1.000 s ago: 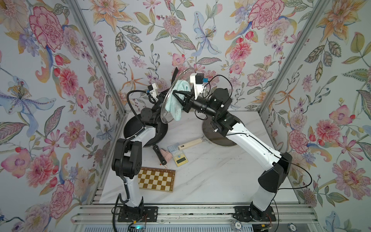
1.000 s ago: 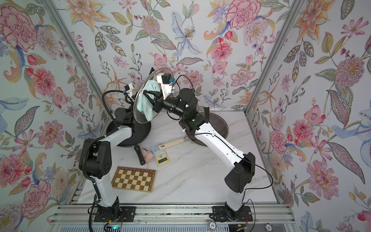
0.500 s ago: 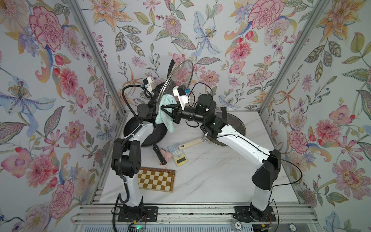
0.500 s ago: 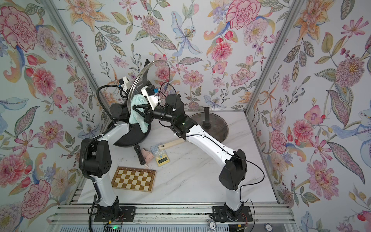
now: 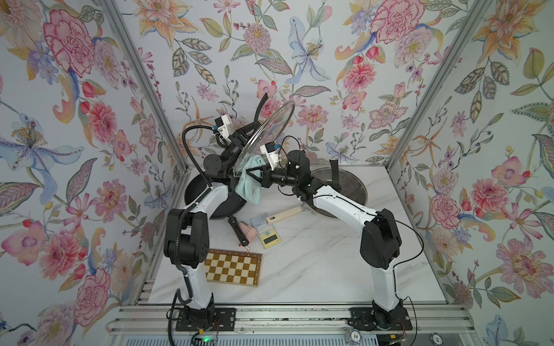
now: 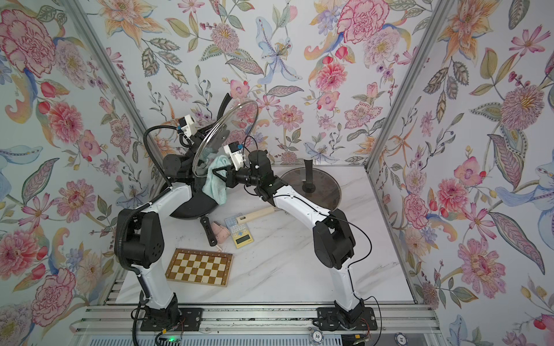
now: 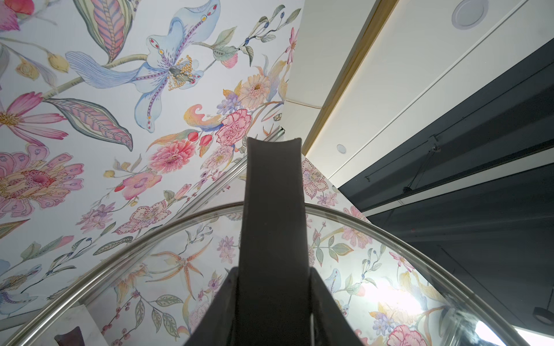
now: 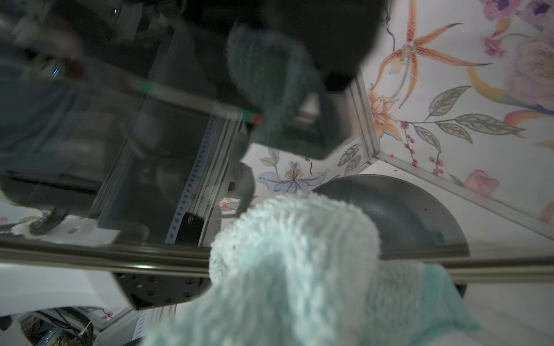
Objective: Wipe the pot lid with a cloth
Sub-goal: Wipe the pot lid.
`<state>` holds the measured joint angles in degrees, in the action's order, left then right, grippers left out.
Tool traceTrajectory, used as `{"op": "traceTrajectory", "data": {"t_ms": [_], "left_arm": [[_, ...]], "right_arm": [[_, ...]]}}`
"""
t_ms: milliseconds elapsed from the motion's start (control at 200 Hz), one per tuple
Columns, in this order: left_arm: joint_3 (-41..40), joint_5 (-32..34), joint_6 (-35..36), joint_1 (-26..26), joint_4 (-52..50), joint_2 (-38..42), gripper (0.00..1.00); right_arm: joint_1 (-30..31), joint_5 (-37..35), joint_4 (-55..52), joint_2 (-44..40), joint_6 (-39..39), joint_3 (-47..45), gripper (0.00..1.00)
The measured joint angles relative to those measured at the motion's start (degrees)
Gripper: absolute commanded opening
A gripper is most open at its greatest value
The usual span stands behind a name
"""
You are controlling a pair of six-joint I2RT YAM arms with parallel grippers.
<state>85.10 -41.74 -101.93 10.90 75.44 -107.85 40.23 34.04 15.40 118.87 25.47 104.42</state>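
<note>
Nearest on the white marbled tabletop (image 5: 314, 269) lies a brown-and-cream wooden chessboard (image 5: 232, 268). Beyond it are a small yellow calculator (image 5: 271, 238), a pink item (image 5: 251, 232) and a black frying pan (image 5: 232, 206). To the right of that pan, the right arm's forearm slopes up from its elbow and its wrist points level toward the left arm. The right hand (image 5: 248, 173) is clenched on a pale mint-teal terry cloth (image 5: 248, 187). The cloth's bunched top lies against the lower part of a round glass pot lid with a steel rim (image 5: 266, 128), by the rim, and the rest hangs loose. The left hand (image 7: 273, 269) grasps the lid's black strap handle (image 7: 272, 209) from the far side (its fingers bracket the strap in the left wrist view). It holds the lid on edge and tilted, upper rim toward the back wall. Most of the glass therefore lies up and away from the cloth along the lid's slant, and I judge the right arm is the one to travel it. Farther back on the right, a second dark lid (image 5: 353, 191) seems to sit on a pan with a pale wooden handle (image 5: 284, 214).
</note>
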Motion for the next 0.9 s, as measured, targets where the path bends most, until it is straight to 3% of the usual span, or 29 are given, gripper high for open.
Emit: {"op": "traceTrajectory", "data": {"t_ms": [240,505,746,901], "left_arm": [[-4.1,-2.0,2.6,0.0,0.3,4.0,0.00],[-12.2,-1.6,5.5,-0.1,-1.3,8.1,0.00],[-13.4,-0.9,14.8,-0.1,-12.6,10.6,0.00],[-13.2,0.3,16.5,0.0,-15.5,10.6,0.00]], "right_arm": [[-6.5,-0.9,0.0,5.2,4.7,7.6,0.00],[-9.3,-5.2,-0.7,3.2,5.6,10.2,0.00],[-9.2,-8.3,0.9,-10.2,3.5,2.9,0.00],[-8.0,-9.2,1.8,-20.2,1.2,-3.7,0.00]]}}
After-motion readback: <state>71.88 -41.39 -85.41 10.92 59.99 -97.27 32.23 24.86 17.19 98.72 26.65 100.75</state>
